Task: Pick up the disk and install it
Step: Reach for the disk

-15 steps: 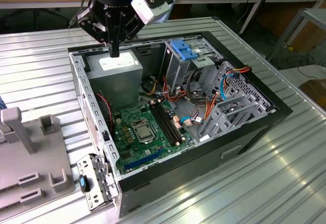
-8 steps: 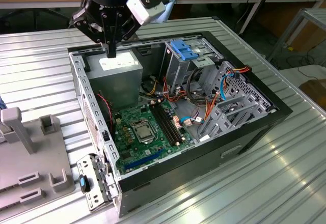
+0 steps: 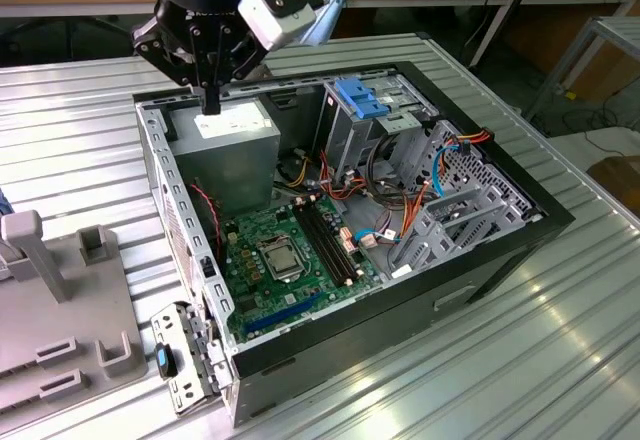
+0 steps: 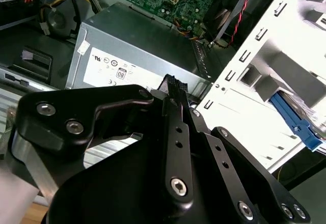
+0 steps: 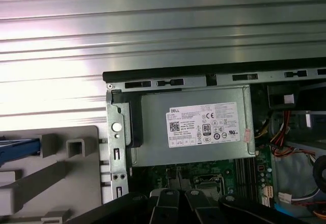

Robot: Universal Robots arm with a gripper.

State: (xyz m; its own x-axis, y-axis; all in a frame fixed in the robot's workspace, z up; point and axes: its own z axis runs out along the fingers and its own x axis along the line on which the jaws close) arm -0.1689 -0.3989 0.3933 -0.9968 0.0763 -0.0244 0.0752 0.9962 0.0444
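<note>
Gripper (image 3: 211,106) — fingers closed together, holding nothing — hangs over the power supply (image 3: 225,150) at one corner of the open case (image 3: 480,280). The disk (image 5: 18,150) — blue frame showing — sits on the grey stand (image 5: 76,183) beside the case, apart from the gripper.

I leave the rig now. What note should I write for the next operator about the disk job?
Gripper: jaws shut, holding nothing, hovering over the power supply in the open computer case.
Disk: the edge of its blue carrier shows on the grey fixture beside the case, in the first wrist view.
Done: nothing that shows.
Left: disk not yet picked up, not yet installed.
</note>
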